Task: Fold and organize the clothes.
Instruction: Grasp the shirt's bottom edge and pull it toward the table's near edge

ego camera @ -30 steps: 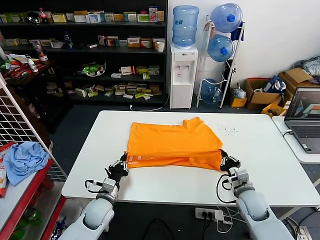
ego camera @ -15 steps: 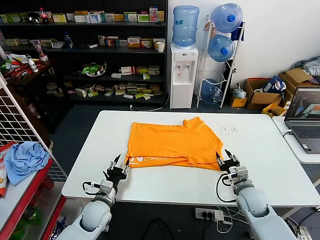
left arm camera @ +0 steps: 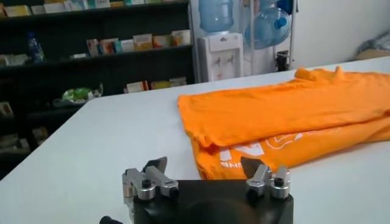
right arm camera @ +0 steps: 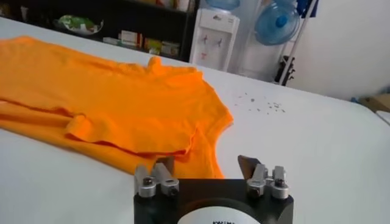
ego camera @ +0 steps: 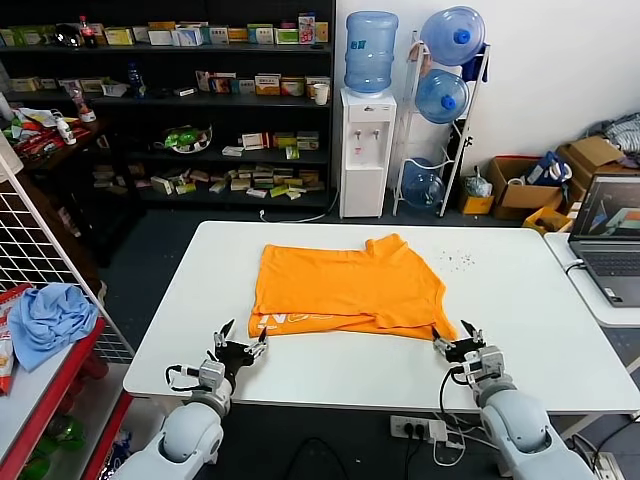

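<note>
The orange T-shirt [ego camera: 345, 290] lies on the white table [ego camera: 520, 290], its near part folded over so that white lettering [ego camera: 292, 322] shows along the front left edge. My left gripper [ego camera: 240, 345] is open and empty, just off the shirt's front left corner. My right gripper [ego camera: 458, 341] is open and empty, just off the front right corner. In the left wrist view the shirt [left arm camera: 292, 115] lies beyond the open gripper [left arm camera: 204, 167]. In the right wrist view the shirt [right arm camera: 122, 91] lies beyond the open gripper [right arm camera: 206, 163].
A laptop [ego camera: 610, 240] sits on a second table at the right. A light blue cloth [ego camera: 45, 315] lies on a red rack at the left. A water dispenser [ego camera: 367, 150] and shelves stand behind the table. Small specks [ego camera: 455, 260] lie near the back right.
Both grippers have opened, let go of the shirt's front corners and drawn back toward the table's near edge. The shirt's front edge has settled flat.
</note>
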You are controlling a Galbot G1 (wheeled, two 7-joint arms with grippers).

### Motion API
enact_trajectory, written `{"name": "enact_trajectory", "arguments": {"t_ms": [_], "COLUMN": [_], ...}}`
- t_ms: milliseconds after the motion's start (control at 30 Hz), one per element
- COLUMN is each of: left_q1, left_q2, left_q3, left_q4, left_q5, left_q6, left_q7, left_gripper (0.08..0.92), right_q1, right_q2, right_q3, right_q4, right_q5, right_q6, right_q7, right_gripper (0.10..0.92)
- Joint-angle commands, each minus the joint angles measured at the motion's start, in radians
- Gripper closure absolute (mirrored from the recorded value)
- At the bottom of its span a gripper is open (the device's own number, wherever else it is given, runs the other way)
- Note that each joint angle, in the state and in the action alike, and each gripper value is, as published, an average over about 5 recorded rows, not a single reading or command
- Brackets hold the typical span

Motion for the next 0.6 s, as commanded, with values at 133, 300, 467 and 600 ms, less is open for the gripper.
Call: {"name": "enact_trajectory", "arguments": {"t_ms": [133,300,467,600], "left_q1": [0.0,0.004,0.021,0.054], "left_q2": [0.008,0.011,0.026,0.064], "left_q3": [0.009,0.011,0.014,0.016], "left_q4": [0.005,-0.004,-0.033,-0.089], "left_q5": [-0.063,-0.068,-0.079,-0.103], "left_q6": [0.029,0.028,0.031,0.044], "left_q7": [0.012,0.022,0.022,0.01], "left_gripper": [0.346,0.493,0.641,0.753], "right_q1": [-0.018,-0.027,-0.038,-0.083], "right_q2": [-0.011,-0.027,-0.04,-0.073], "right_q3": [-0.005,-0.005,-0.001,0.013], "right_q4": [-0.008,0.008,0.018,0.071], "right_q5": [0.01,0.009,0.011,0.025], "right_q6": [-0.032,-0.037,-0.04,-0.053], "right_q7": [0.009,0.015,0.016,0.029], "right_gripper": [0.566,0.696,0.841,0.901]}}
